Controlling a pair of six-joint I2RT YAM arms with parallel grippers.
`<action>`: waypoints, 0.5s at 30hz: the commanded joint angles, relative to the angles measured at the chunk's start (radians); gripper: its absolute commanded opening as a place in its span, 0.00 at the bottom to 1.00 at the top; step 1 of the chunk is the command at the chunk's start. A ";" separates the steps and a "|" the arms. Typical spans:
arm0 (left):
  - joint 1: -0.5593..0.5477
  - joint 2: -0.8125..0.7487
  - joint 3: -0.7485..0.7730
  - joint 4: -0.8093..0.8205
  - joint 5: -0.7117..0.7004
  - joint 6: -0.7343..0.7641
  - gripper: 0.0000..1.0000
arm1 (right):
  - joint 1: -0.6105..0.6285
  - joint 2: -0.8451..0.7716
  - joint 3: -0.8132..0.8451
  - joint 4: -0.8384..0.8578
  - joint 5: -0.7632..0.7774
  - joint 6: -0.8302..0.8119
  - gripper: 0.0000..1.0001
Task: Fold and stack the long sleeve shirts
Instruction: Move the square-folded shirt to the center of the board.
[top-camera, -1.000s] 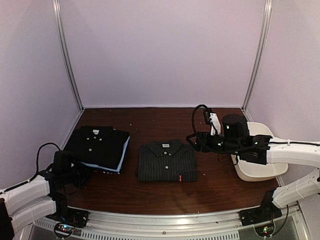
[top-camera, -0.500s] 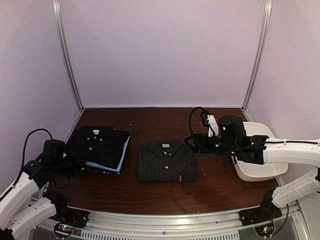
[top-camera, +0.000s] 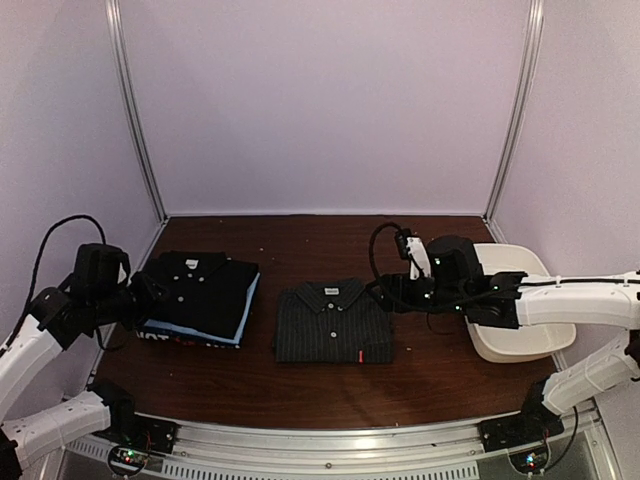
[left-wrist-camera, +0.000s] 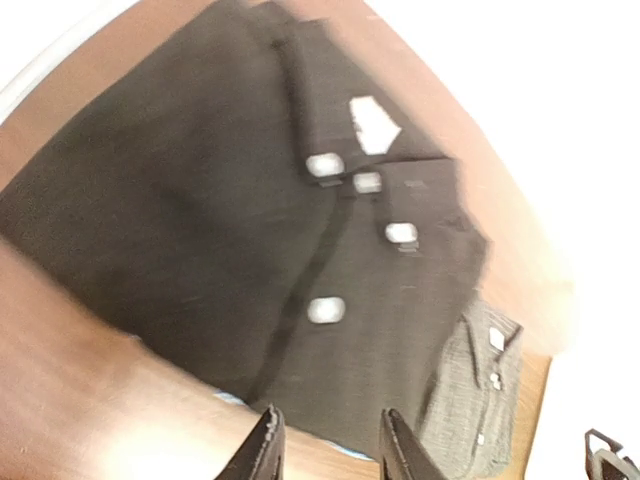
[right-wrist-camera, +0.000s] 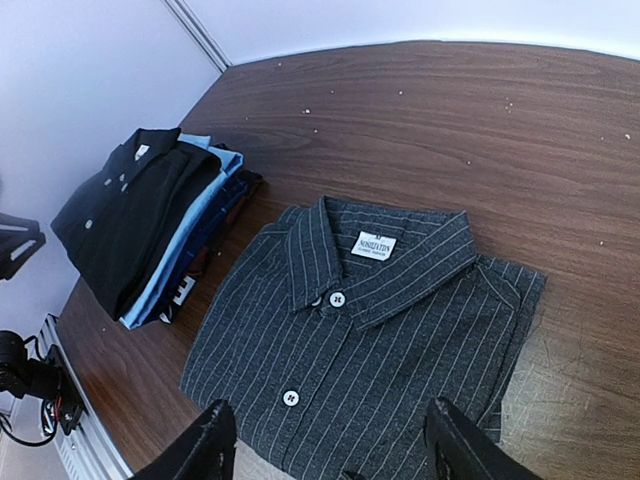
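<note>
Pinstriped charcoal shirt (top-camera: 334, 322) lies folded, collar up, at the middle of the table (top-camera: 320, 235). To its left sits a stack of folded shirts (top-camera: 200, 295), black on top, light blue beneath. At the stack's left edge the left gripper (left-wrist-camera: 329, 412) hovers partly open and empty. The right gripper (right-wrist-camera: 329, 405) hangs beside the pinstriped shirt's right side, spread wide, holding nothing.

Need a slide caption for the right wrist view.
Open right gripper above the folded pinstriped shirt, a stack of folded shirts beside it on the wooden table.
</note>
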 joint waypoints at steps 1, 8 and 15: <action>-0.097 0.085 0.094 0.074 -0.032 0.096 0.33 | -0.007 0.024 0.018 -0.007 0.000 0.000 0.66; -0.295 0.405 0.223 0.244 0.004 0.202 0.37 | -0.024 0.058 0.024 -0.022 -0.004 0.023 0.66; -0.385 0.726 0.348 0.388 0.139 0.263 0.45 | -0.057 0.071 -0.007 -0.045 -0.013 0.053 0.67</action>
